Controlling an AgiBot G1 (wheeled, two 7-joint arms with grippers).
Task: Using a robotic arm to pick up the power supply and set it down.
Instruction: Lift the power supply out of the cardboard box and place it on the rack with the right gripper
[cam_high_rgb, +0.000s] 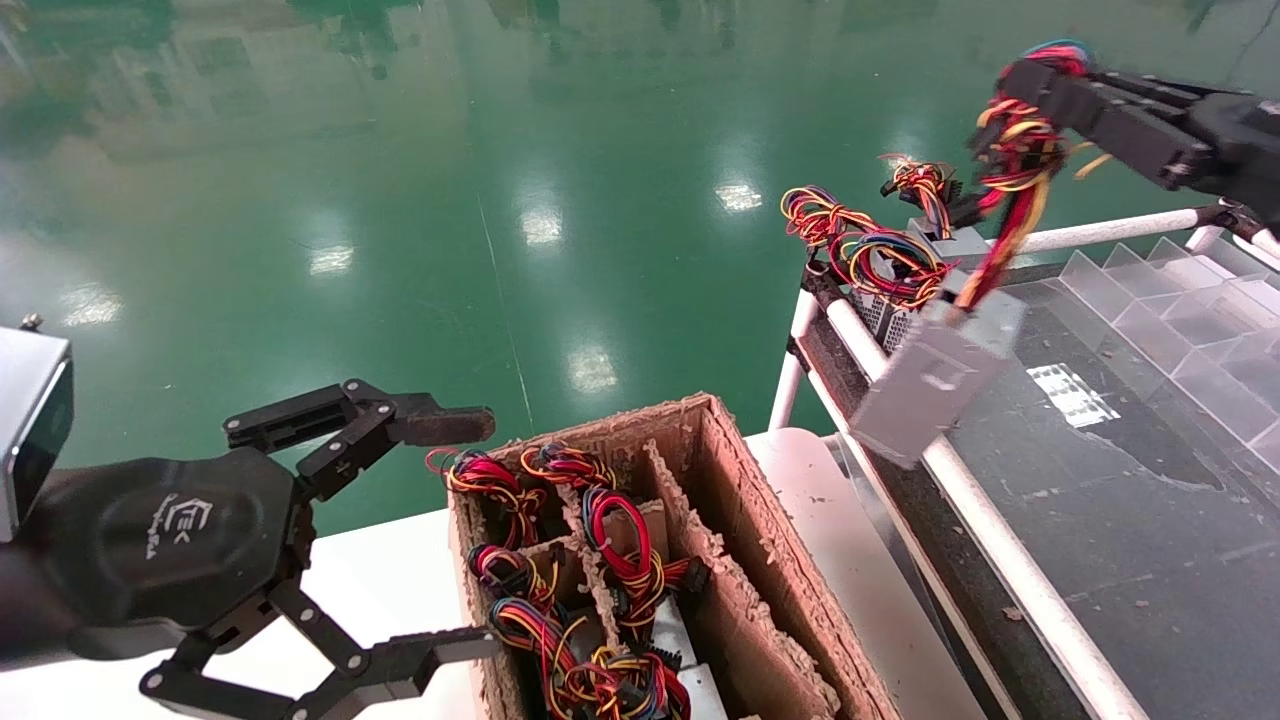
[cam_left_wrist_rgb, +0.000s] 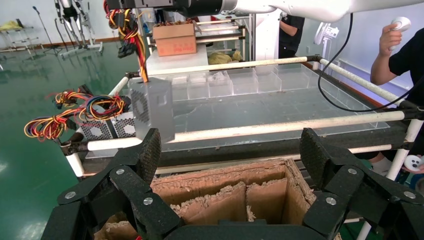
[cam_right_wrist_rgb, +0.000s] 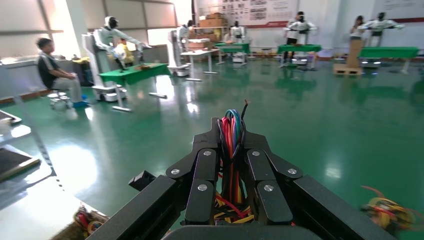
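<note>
A grey power supply (cam_high_rgb: 935, 375) hangs tilted in the air over the near rail of the rack, its wire bundle (cam_high_rgb: 1015, 150) stretched up into my right gripper (cam_high_rgb: 1040, 85). That gripper is shut on the red, yellow and blue wires, which show squeezed between its fingers (cam_right_wrist_rgb: 231, 130). The left wrist view shows the same power supply (cam_left_wrist_rgb: 152, 107) dangling with its perforated side showing. My left gripper (cam_high_rgb: 470, 535) is open, low at the left beside the cardboard box, with nothing between its fingers (cam_left_wrist_rgb: 231, 150).
A worn cardboard box (cam_high_rgb: 740, 520) with dividers holds several more power supplies and wire bundles. The rack has white pipe rails (cam_high_rgb: 1000, 560), a dark top and clear plastic dividers (cam_high_rgb: 1180, 300). Other power supplies (cam_high_rgb: 890, 290) lie at its far corner. A person (cam_left_wrist_rgb: 400, 55) stands beyond the rack.
</note>
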